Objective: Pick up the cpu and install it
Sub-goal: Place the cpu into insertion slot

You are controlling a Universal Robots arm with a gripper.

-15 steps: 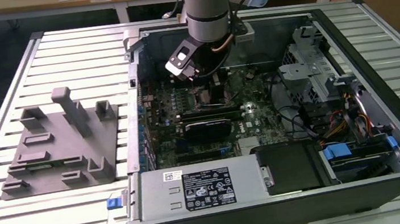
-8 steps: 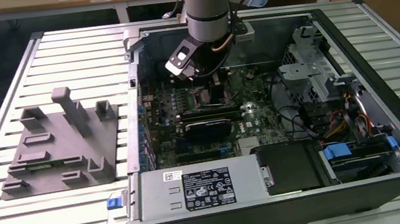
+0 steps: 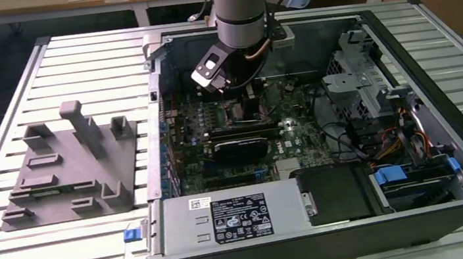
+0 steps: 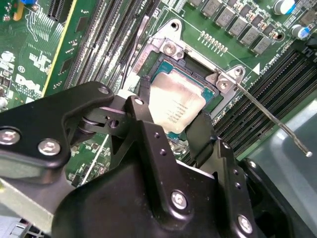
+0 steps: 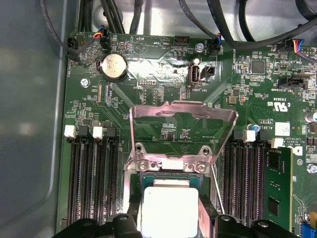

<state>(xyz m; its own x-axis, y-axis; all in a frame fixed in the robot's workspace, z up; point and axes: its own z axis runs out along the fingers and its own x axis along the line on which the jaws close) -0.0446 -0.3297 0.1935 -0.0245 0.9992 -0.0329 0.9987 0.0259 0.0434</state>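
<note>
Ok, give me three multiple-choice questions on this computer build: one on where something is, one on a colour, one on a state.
1. Where is the cpu? A on the floor; B in the pincer at the socket; C on a shelf.
2. What colour is the fixture? A grey; B red; C yellow.
3. How is the load plate? A swung up open; B clamped flat; C missing.
Answers: 1 B, the pincer flanks it over the socket in both wrist views. 2 A, it is plain grey in the exterior view. 3 A, it stands raised off the socket.
</note>
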